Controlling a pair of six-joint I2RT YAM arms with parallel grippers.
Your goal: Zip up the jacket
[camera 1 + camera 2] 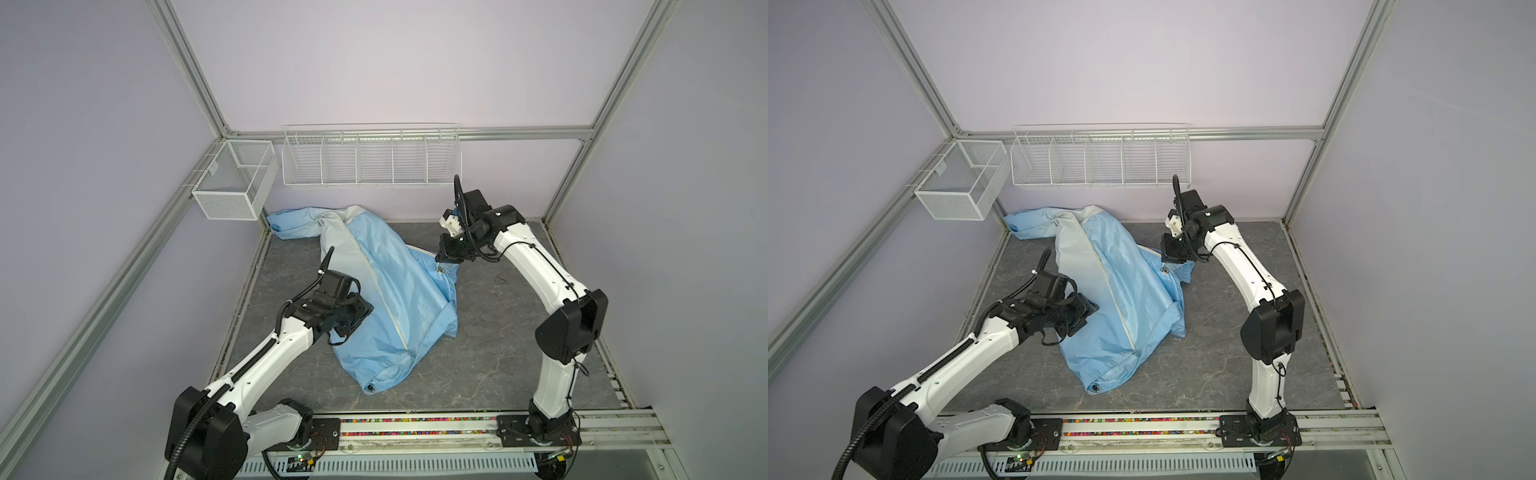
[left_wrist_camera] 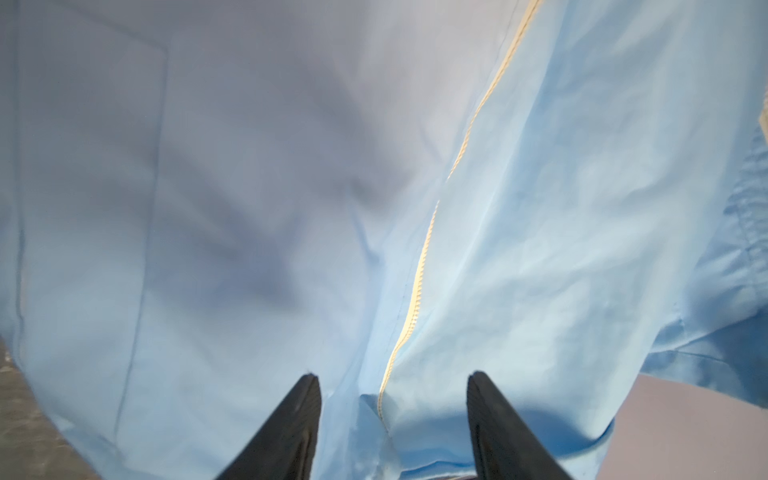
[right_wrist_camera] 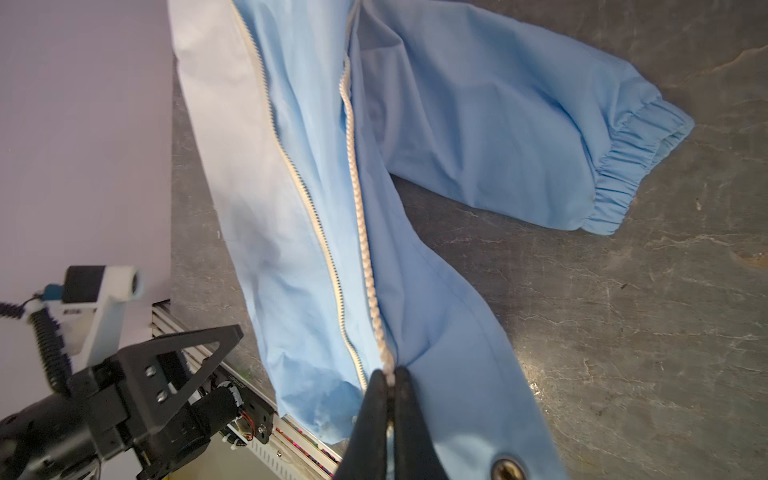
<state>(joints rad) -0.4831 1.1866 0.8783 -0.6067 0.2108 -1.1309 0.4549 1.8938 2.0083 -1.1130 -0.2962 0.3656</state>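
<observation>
- The right pincer point(image 3: 388, 374) is pressed fully closed on the loose zipper row at the edge of the jacket point(image 1: 395, 299). A snap stud point(image 3: 505, 469) sits just beside the grip.
- The left pincer point(image 2: 392, 382) has its jaws apart and grips nothing. It hovers close over the fabric, with the other zipper point(image 2: 419, 266) row running up from between its fingers.
- The jacket lies crumpled on the left-centre of the worktop point(image 1: 498, 332), one end against the back wall.
- Key relation: the zipper's long axis runs diagonally, from the back-wall end toward the hem point(image 1: 395, 370) near the front rail. In both top views the left pincer stands just left of its middle, and the right pincer is off the jacket's far right side, well apart from that row.
- In the right wrist view the two rows lie side by side, unmeshed. I cannot locate the slider.
- Judgement: the held row must travel across to the row under the left pincer, and the left arm is the nearer one.
- Surface: flat, dark grey, stone-patterned. I expect the thin fabric to slide and bunch.
- Room: pale walls, with a wire rack point(image 1: 370, 158) and a mesh basket point(image 1: 232, 183) mounted above the worktop.
</observation>
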